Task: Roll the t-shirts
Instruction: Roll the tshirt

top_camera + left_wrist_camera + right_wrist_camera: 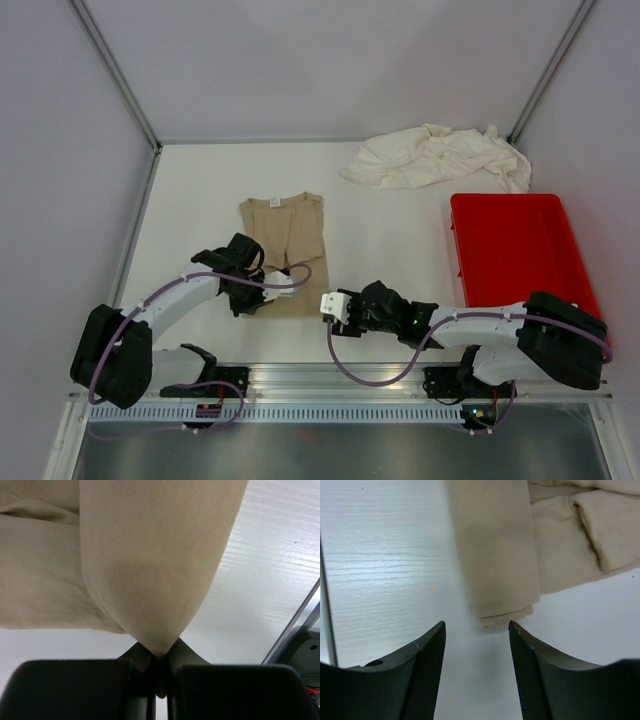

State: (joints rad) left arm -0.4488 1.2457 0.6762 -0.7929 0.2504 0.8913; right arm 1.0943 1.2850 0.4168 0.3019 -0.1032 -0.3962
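A tan t-shirt (285, 245) lies folded into a long strip in the middle of the table, neck at the far end. My left gripper (250, 297) is at its near left corner, shut on a pinch of the tan cloth (155, 555), which rises taut from between the fingertips of the left gripper (159, 652). My right gripper (328, 308) stands open just off the shirt's near right corner. In the right wrist view the layered corner of the tan t-shirt (500, 555) lies a little beyond the empty right gripper (477, 627). Cream-white t-shirts (435, 157) lie in a crumpled heap at the back right.
A red plastic tray (520, 250) stands on the right side of the table, beside the right arm. Metal frame posts and white walls bound the table at the back and sides. A metal rail runs along the near edge.
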